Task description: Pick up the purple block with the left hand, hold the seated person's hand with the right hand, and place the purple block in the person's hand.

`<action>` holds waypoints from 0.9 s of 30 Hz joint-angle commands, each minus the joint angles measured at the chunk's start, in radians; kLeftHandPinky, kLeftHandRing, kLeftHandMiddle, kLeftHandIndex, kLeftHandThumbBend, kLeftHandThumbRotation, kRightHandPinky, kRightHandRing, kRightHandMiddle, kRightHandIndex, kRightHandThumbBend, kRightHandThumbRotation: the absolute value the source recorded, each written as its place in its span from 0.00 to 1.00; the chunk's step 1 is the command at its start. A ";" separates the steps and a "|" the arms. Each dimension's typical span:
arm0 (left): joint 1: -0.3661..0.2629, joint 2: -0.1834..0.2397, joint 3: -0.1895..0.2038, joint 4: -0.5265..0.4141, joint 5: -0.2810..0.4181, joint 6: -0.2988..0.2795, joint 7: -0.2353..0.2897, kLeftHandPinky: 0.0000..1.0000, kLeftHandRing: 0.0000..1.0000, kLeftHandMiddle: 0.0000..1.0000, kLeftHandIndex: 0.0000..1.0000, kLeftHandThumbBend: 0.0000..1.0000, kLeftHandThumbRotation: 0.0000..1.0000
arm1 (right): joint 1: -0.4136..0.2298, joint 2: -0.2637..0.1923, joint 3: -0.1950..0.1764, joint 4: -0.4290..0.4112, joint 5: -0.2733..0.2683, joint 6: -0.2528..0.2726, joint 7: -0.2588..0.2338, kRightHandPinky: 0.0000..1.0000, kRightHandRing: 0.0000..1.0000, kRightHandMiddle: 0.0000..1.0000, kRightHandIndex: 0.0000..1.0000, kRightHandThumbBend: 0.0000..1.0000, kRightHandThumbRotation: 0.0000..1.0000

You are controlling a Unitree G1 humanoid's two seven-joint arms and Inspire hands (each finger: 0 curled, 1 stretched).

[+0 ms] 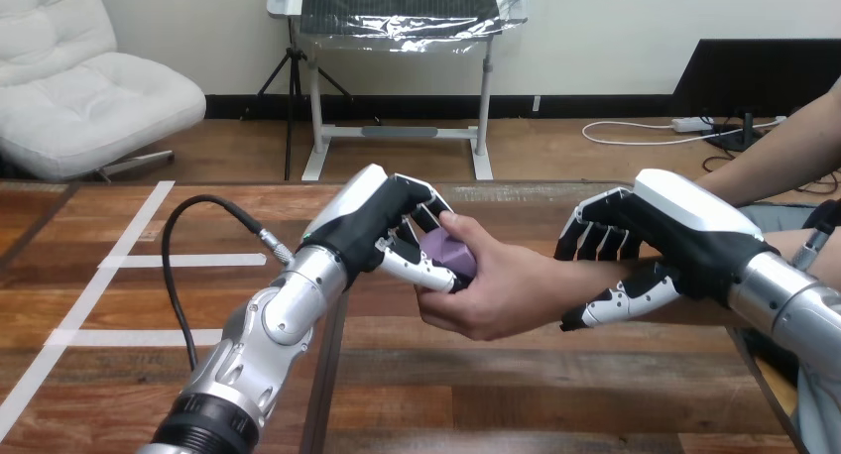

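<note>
At frame centre we see the left robot hand (382, 226) with fingers and thumb curled round the purple block (448, 251), which sits in the person's hand (496, 293) above the bench (149, 305). Toward the right, the right robot hand (684, 238) clasps the person's wrist (593, 276), fingers over and thumb under.

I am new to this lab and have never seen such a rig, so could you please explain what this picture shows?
The picture comes from a camera on a humanoid robot's head, looking down over a wooden table marked with white tape lines. The two silver arms are the robot's own. Its left hand pinches a purple block, which sits in the person's hand; the person's fingers curl round it too. Its right hand is curled round the person's wrist.
</note>
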 commanded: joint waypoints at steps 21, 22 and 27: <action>0.051 0.024 -0.001 -0.258 -0.008 0.041 -0.067 0.66 0.75 0.74 0.73 0.67 0.68 | 0.031 0.013 0.004 -0.015 0.032 -0.019 0.043 0.56 0.67 0.69 0.71 0.87 0.52; 0.054 0.027 0.000 -0.266 -0.009 0.044 -0.070 0.67 0.76 0.75 0.74 0.68 0.69 | 0.031 0.013 0.003 -0.016 0.032 -0.018 0.043 0.57 0.68 0.70 0.71 0.88 0.53; 0.070 0.042 0.000 -0.309 -0.009 0.065 -0.084 0.70 0.80 0.79 0.77 0.68 0.73 | 0.034 0.015 0.000 -0.018 0.034 -0.018 0.040 0.59 0.71 0.72 0.74 0.89 0.57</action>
